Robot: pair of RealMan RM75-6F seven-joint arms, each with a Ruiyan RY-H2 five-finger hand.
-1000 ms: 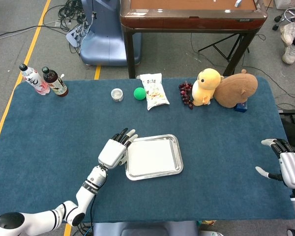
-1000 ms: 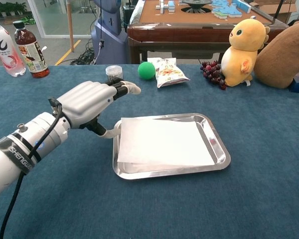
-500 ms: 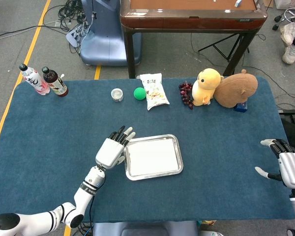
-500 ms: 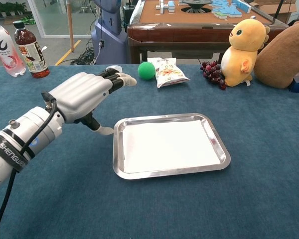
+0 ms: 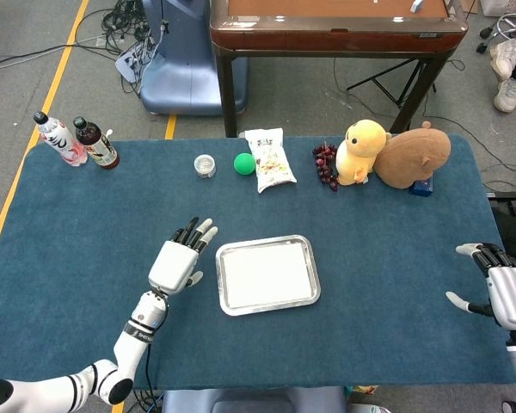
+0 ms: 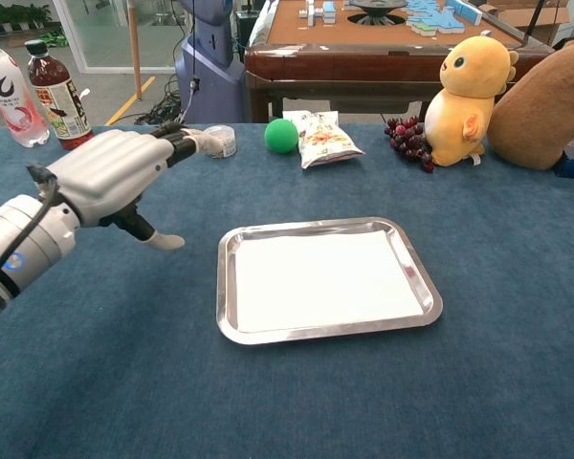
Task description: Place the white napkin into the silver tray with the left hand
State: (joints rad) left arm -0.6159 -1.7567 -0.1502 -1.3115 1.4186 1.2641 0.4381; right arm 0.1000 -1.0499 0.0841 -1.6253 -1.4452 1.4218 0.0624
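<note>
The white napkin [image 5: 267, 274] [image 6: 325, 278] lies flat inside the silver tray [image 5: 308, 269] [image 6: 430, 304] at the middle of the blue table. My left hand [image 5: 177, 261] [image 6: 110, 177] hovers left of the tray, apart from it, with fingers spread and nothing in them. My right hand [image 5: 503, 288] sits at the table's far right edge, fingers apart and holding nothing; the chest view does not show it.
Along the back stand two bottles [image 5: 73, 140] [image 6: 29, 91], a small jar [image 5: 205, 165], a green ball [image 5: 244, 163] [image 6: 281, 135], a snack bag [image 5: 269, 159], grapes [image 5: 324, 163], a yellow plush [image 5: 361, 151] and a brown plush [image 5: 415, 155]. A wooden table [image 5: 335, 30] stands behind.
My left hand has drawn back leftward from the tray's left rim. The napkin, earlier overhanging that rim, now lies fully flat in the tray. The right hand has not moved.
</note>
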